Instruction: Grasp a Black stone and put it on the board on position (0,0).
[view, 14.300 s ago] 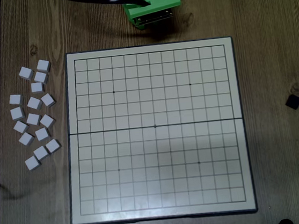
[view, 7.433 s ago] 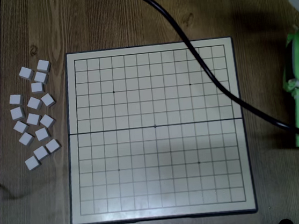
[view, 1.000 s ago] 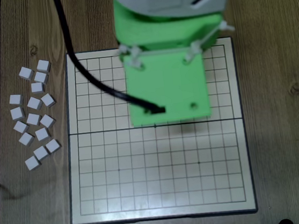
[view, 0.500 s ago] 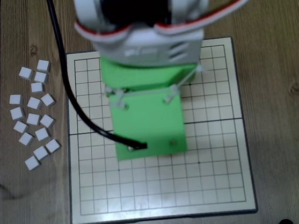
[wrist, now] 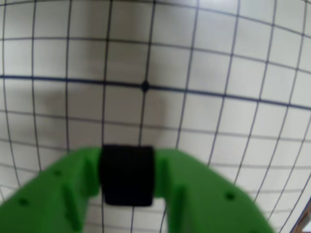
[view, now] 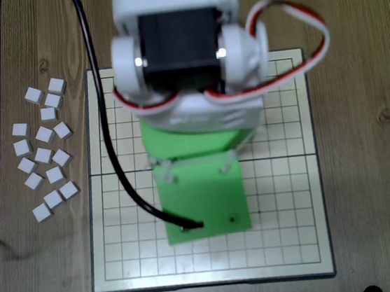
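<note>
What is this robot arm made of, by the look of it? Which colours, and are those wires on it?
The gripper is bright green plastic, with two chunky fingers bearing small dark holes. From above, a flat green plate sits under white rounded joint housings around a black motor block. A thick black cable runs down to the plate, and red, white and black wires loop on the right of the overhead view.

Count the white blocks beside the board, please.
16 white blocks, clustered on the table left of the board in the overhead view; the arm might hide more.

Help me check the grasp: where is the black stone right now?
In the wrist view, the black stone sits clamped between the green gripper fingers, low centre, above the board.
</note>
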